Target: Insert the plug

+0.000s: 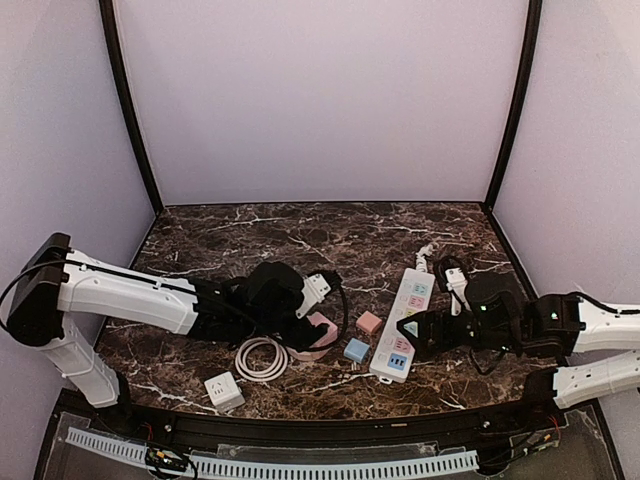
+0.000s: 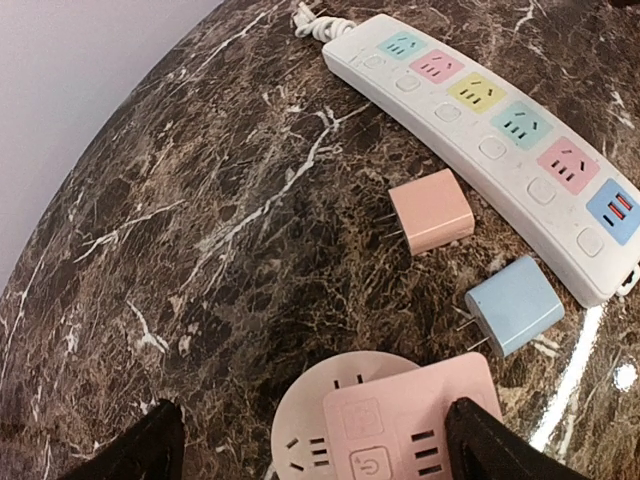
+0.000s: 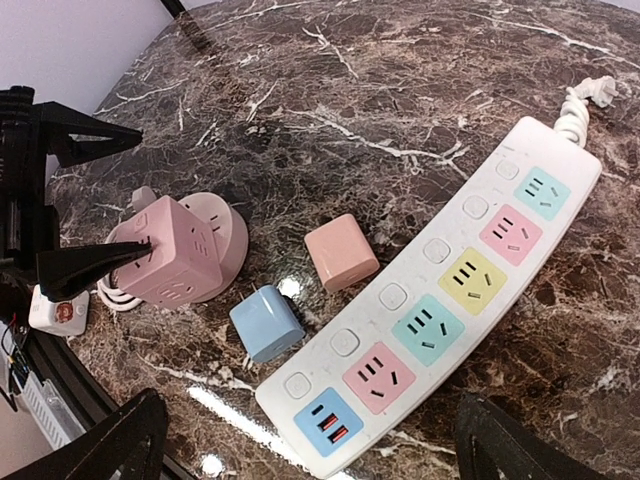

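While both pairs of fingers stand wide apart, gripping nothing, the left gripper [image 2: 312, 415] straddles a pink socket cube [image 2: 410, 430]; the right gripper [image 3: 310, 402] hangs over the power strip [image 3: 440, 290]. Pink plug [image 3: 341, 251] and blue plug [image 3: 266, 321] lie loose beside it.

A white strip [image 3: 440, 300] lies diagonally on the marble table [image 3: 350, 80]. Its coloured sockets run from a blue USB block at the near end to a teal one at the far end, where the bundled cord [image 3: 585, 100] leaves it. Just beside its left edge lie a pink plug [image 3: 341, 252] and, nearer, a blue plug [image 3: 266, 322], slightly apart. Further left a pink cube [image 3: 170, 250] sits against a pale round disc [image 3: 228, 222]. The left gripper [image 3: 140, 195] is spread wide, its lower finger overlapping the cube. The right gripper [image 3: 310, 398] is wide apart over the strip's near end.
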`<state>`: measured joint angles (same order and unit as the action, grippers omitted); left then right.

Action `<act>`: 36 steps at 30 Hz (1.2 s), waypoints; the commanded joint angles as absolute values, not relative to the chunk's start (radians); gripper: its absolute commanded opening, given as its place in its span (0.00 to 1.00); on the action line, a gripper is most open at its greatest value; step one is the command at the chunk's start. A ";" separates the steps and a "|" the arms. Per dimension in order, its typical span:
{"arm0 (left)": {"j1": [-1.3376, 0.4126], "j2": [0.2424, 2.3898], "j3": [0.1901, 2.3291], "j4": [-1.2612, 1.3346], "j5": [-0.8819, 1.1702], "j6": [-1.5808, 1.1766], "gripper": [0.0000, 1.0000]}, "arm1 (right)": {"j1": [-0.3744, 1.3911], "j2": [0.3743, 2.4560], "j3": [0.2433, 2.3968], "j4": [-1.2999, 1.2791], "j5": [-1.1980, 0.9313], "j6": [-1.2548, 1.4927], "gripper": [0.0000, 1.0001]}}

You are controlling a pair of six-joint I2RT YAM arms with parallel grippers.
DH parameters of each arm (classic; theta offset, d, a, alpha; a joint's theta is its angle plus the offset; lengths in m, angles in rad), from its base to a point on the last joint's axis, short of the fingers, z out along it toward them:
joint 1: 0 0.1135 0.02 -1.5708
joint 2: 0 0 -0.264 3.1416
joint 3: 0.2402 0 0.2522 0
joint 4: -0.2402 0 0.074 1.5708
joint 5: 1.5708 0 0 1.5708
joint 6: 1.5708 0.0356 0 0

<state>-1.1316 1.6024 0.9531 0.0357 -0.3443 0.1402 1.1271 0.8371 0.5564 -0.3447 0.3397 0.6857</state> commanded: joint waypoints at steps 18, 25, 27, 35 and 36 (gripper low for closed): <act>-1.204 1.623 0.906 0.028 -0.380 -0.257 0.85 | 1.155 0.858 0.548 -0.319 0.341 0.763 0.99; -1.204 1.683 0.933 0.036 -0.361 -0.265 0.64 | 1.155 0.820 0.539 -0.345 0.355 0.765 0.99; -1.204 1.690 0.935 0.035 -0.374 -0.267 0.56 | 1.155 0.811 0.538 -0.347 0.358 0.763 0.99; -1.205 1.696 0.945 0.015 -0.446 -0.270 0.41 | 1.155 0.814 0.542 -0.351 0.365 0.751 0.99; -1.204 1.692 0.946 0.011 -0.477 -0.265 0.40 | 1.155 0.816 0.543 -0.350 0.366 0.750 0.99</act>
<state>-1.2034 1.6897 0.9276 0.0460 -0.3874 -0.2707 1.1458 0.8158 0.5510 -0.3462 0.3416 0.7544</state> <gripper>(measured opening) 0.593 0.986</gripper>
